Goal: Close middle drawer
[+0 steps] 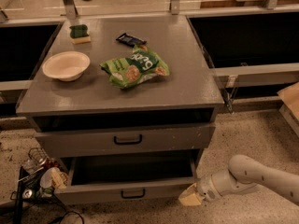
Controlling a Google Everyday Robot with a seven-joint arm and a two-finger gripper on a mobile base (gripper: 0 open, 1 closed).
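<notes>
The middle drawer (98, 193) is pulled far out of the grey cabinet. Its deep grey box is open to view, and its low front carries a small black handle (133, 193). My gripper (188, 199) sits low at the right end of that drawer front, touching or almost touching its corner. Its pale fingers are slightly open and hold nothing. The white arm (261, 174) reaches in from the right.
Above it is a taller drawer front (70, 142) with a bigger black handle, slightly out. On the cabinet top (187, 87) lie a white bowl (66, 65), a green chip bag (134, 67), a dark bar (131, 39) and a sponge (80, 33). A wire basket of clutter (35, 181) stands on the floor at the left.
</notes>
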